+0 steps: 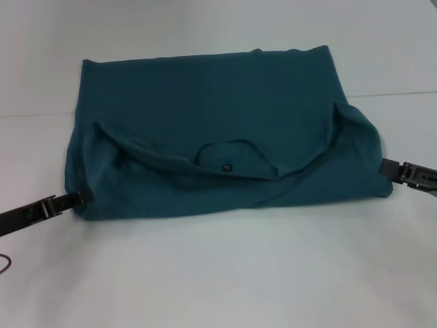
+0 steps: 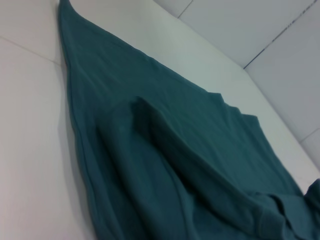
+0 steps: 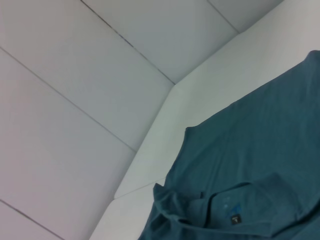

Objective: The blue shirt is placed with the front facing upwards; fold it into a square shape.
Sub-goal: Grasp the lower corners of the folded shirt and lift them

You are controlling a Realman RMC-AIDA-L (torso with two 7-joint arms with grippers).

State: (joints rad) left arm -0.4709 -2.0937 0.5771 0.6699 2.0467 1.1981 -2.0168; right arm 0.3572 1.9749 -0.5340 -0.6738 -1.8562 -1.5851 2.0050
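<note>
Blue shirt mid-table, plain side up, near edge folded over w/ collar showing; wide rectangle, not square yet. Left gripper & right gripper at near corners, grip can't tell. Side folds prob. left.

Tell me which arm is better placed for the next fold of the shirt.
Neither clearly: the left gripper is over the blue shirt at its near left corner, the right gripper at its right edge. Probably both together.

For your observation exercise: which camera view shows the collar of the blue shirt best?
The head view: the whole collar lies centred on the folded blue shirt, between the left gripper and right gripper. The right wrist view shows it in part; the left wrist view only its edge.
</note>
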